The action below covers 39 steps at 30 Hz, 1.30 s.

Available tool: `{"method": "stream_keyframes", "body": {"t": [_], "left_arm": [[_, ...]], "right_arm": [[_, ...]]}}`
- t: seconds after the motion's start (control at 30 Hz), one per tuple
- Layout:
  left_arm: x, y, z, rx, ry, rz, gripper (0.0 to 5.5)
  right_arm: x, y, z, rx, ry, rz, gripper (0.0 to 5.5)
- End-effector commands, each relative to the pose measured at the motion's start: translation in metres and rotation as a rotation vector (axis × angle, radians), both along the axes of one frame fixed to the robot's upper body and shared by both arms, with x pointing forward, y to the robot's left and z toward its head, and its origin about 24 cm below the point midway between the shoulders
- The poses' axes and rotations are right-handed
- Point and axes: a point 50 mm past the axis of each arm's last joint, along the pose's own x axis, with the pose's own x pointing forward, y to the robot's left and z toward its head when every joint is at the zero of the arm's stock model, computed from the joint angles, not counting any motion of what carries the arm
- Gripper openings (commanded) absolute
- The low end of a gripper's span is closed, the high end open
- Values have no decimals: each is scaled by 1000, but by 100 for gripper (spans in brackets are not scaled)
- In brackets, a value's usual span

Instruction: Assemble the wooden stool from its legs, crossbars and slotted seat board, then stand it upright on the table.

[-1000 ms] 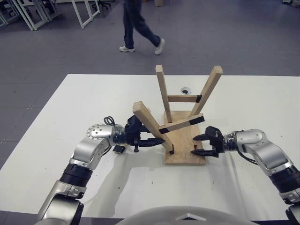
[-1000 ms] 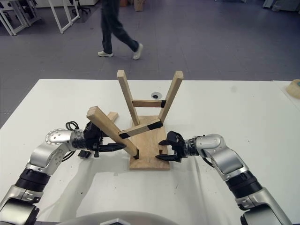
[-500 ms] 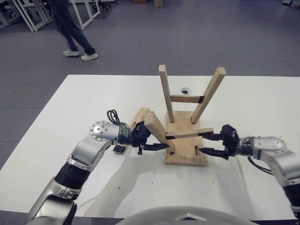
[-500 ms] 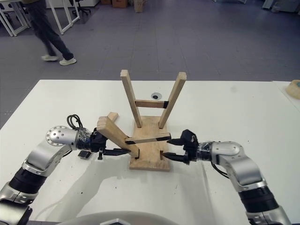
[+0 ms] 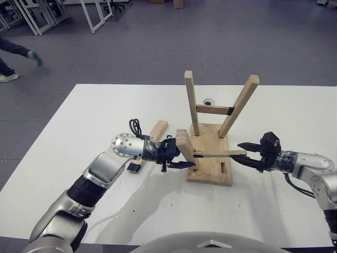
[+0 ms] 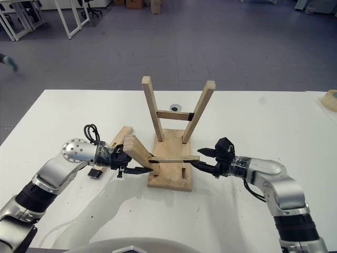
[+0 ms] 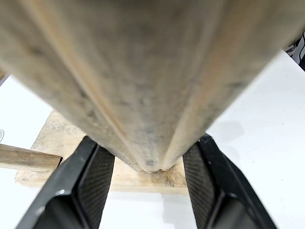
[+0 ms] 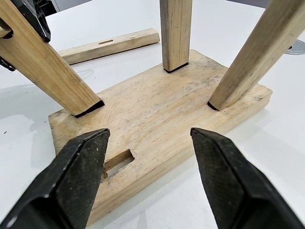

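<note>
The left gripper (image 5: 181, 161) is clamped low on a stool leg (image 5: 185, 147) seated in the upturned seat board (image 5: 211, 173). The right gripper (image 5: 243, 153), jaws apart, hovers at the crossbar (image 5: 221, 154) end. The wood looks stiff and light, best gripped mid-length.

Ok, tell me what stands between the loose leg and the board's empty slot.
The left gripper and the leg it holds stand between them; that leg's crossbar runs above the board near the slot.
</note>
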Motion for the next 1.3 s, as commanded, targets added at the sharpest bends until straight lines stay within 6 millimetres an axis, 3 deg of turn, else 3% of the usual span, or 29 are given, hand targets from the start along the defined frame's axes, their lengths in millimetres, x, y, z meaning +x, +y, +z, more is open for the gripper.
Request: {"method": "stream_keyframes", "body": {"t": [0.03, 0.13, 0.27, 0.4, 0.47, 0.67, 0.83, 0.97, 1.1, 1.3], "left_arm": [[-21, 35, -64, 336, 192, 141, 204], [-11, 29, -31, 213, 153, 129, 204], [-4, 23, -8, 148, 91, 127, 204], [-6, 14, -2, 87, 69, 113, 204], [-8, 13, -1, 63, 62, 98, 263], [-18, 27, 0, 29, 78, 133, 324], [-31, 75, -2, 48, 106, 413, 324], [-25, 107, -7, 28, 10, 852, 324], [-39, 104, -37, 21, 28, 1084, 324], [-48, 102, -53, -12, 100, 1166, 324]], "right_arm": [[-1, 5, 0, -6, 9, 2, 314], [-2, 5, -2, -10, 13, 3, 314], [-2, 6, -2, -13, 14, 5, 314], [-3, 6, -4, -17, 20, 9, 314], [-3, 6, -4, -17, 21, 9, 314], [-3, 7, -4, -21, 25, 12, 314], [-6, 9, -8, -26, 27, -3, 314], [-8, 10, -11, -25, 36, -19, 314], [-9, 10, -13, -31, 48, -15, 314], [-8, 11, -12, -29, 48, -17, 314]]}}
